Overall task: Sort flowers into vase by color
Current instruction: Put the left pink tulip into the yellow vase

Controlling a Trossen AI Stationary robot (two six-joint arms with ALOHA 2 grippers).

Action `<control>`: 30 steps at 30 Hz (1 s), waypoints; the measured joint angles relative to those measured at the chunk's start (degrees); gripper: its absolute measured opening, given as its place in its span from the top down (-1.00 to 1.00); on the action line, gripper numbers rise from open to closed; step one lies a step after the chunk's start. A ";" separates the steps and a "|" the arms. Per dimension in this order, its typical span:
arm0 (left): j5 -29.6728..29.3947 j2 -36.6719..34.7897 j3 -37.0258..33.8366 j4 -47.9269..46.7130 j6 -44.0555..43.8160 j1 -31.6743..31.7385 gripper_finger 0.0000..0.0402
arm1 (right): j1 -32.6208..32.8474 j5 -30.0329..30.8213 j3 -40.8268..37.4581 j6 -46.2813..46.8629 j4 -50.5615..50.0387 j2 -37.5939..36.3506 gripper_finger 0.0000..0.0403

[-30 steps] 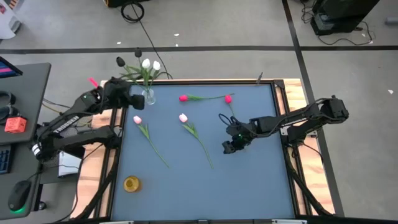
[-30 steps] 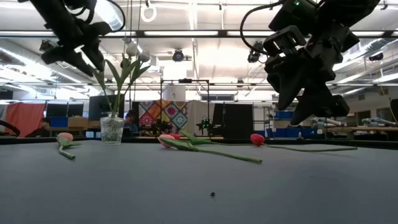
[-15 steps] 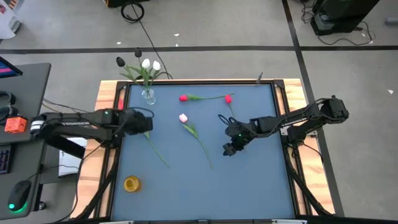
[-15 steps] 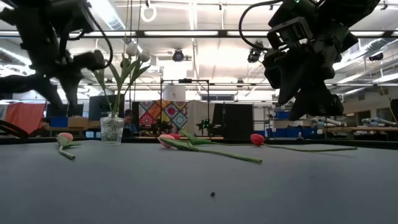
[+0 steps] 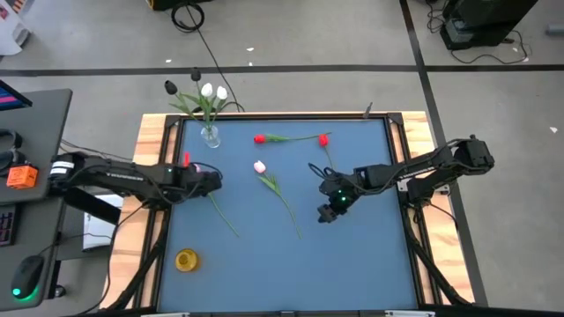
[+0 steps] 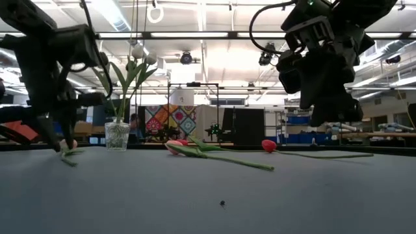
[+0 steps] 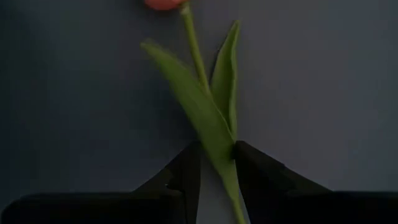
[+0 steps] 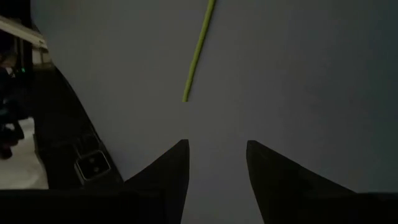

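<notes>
The left end effector (image 7: 216,163) is part open around a pink tulip (image 7: 205,106) lying flat on the table (image 5: 352,255). Its stem runs diagonally, head toward the vase (image 5: 210,135). The right end effector (image 8: 216,160) hovers spread.

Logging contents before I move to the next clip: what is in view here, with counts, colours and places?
Vase: one, clear glass, far-left corner of the table, holding white tulips.
Red tulips: two, lying near the far edge.
Pink tulips: two, one mid-table, one at the left gripper.
Yellow object: one, near-left corner; cannot tell what it is.
Left gripper: low on the left side, fingers part open around a pink tulip's stem and leaf.
Right gripper: open, above the table right of centre, holding nothing.
</notes>
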 joint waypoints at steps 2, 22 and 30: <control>-0.06 1.98 -0.02 0.16 0.12 0.63 0.48 | -0.07 -0.47 0.00 -0.91 -0.23 0.00 0.16; -1.61 4.91 7.83 0.87 12.92 0.39 0.95 | 4.00 3.90 0.00 -0.66 -0.27 0.02 0.16; -14.47 -0.49 21.85 0.44 31.99 -8.07 0.95 | 10.23 9.45 0.02 8.47 3.13 0.01 0.16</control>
